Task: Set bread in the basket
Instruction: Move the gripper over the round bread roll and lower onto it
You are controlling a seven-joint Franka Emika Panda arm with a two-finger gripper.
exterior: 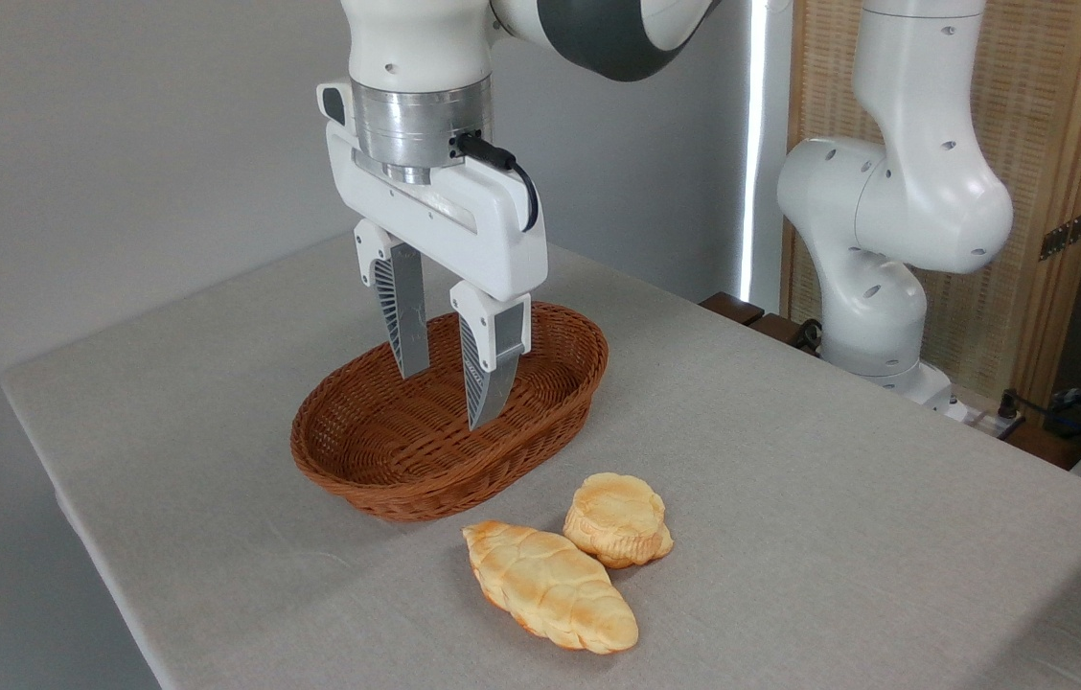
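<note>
The bread [617, 518], a small round golden-tan bun, lies on the grey tablecloth in front of and to the right of the basket [378, 479]. That basket is an oval reddish-brown wicker one with nothing inside. My gripper [445, 401] hangs over the basket's middle, fingers pointing down, open and holding nothing. It is well behind and to the left of the bun.
A longer braided loaf [550, 585] lies touching the bun on its front left side. The arm's white base [871, 287] stands at the table's far right. The table's edges [71, 498] run along the left and back.
</note>
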